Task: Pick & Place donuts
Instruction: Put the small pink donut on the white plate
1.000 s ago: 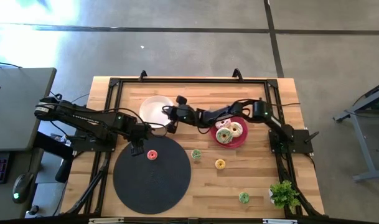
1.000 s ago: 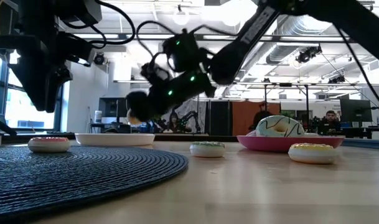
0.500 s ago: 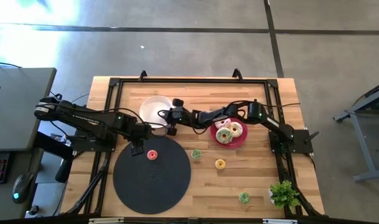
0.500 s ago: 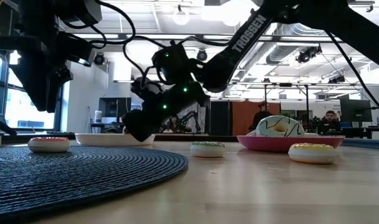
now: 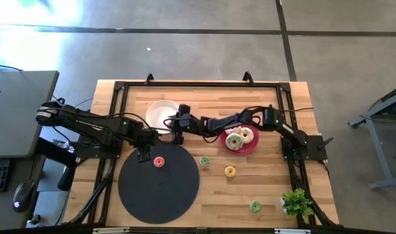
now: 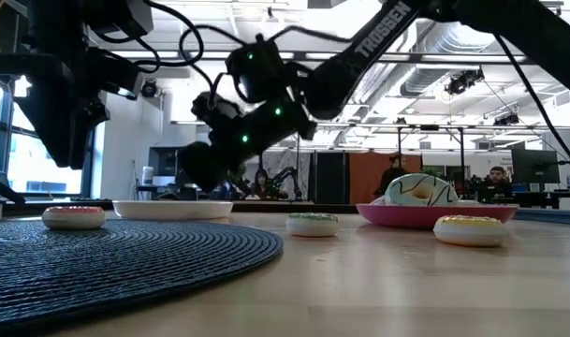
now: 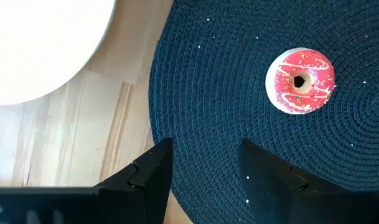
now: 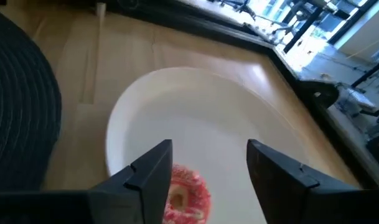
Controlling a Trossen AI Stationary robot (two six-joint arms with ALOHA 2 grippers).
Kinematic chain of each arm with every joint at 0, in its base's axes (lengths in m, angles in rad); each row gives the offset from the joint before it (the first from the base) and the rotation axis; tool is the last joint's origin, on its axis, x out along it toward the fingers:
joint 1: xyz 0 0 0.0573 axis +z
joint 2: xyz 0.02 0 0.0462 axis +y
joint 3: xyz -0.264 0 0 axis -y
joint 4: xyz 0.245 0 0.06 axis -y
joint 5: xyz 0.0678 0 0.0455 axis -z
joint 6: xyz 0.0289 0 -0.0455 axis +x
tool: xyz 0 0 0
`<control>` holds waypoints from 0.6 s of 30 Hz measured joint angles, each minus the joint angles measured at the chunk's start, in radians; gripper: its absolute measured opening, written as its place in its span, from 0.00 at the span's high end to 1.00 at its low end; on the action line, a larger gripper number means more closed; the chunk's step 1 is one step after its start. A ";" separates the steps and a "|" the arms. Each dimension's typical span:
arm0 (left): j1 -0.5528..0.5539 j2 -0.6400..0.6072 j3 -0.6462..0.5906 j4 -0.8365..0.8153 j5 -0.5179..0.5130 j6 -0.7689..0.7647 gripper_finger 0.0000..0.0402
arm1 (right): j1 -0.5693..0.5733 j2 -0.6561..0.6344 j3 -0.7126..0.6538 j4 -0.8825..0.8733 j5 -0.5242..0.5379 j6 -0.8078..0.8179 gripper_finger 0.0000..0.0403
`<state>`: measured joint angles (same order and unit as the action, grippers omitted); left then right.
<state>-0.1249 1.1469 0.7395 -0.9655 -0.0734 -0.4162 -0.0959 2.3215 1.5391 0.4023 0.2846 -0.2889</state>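
Note:
My right gripper (image 8: pixel 208 149) hangs open over the near rim of the white plate (image 8: pixel 195 118). A pink-iced donut (image 8: pixel 184 196) lies on that plate just below its fingers; in the high view the gripper (image 5: pixel 178 127) hides it. My left gripper (image 7: pixel 205 146) is open above the far left edge of the black woven mat (image 5: pixel 158 185). Another pink donut (image 7: pixel 300 81) lies flat on the mat to its right. Three iced donuts (image 5: pixel 239 138) rest on the red plate (image 5: pixel 251 148).
Loose donuts lie on the bare wood: a green one (image 5: pixel 205 160), a yellow one (image 5: pixel 230 171) and another green one (image 5: pixel 255 206). A small potted plant (image 5: pixel 295 203) stands at the near right corner. A black frame (image 5: pixel 117 97) borders the table.
My right gripper has gone toward the table's left edge over the white plate, dipped to it, risen a little, and opened. The pink donut it carried has dropped out of it and now lies on the plate.

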 joint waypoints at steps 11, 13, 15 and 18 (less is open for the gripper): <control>-0.002 0.000 -0.001 0.188 0.080 0.043 0.57 | 0.008 -0.230 0.000 -0.403 0.023 0.025 0.52; -0.012 0.000 -0.015 0.240 0.115 0.066 0.57 | 0.008 -0.267 0.000 -0.472 0.024 0.026 0.53; -0.030 0.000 -0.045 0.295 0.132 0.085 0.57 | 0.007 -0.294 0.000 -0.522 0.031 0.026 0.54; -0.062 0.000 -0.099 0.360 0.136 0.095 0.57 | 0.007 -0.330 0.000 -0.600 0.077 0.023 0.56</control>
<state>-0.1873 1.1473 0.6400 -0.6058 0.0630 -0.3215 -0.0887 1.9914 1.5391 -0.1976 0.3613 -0.2658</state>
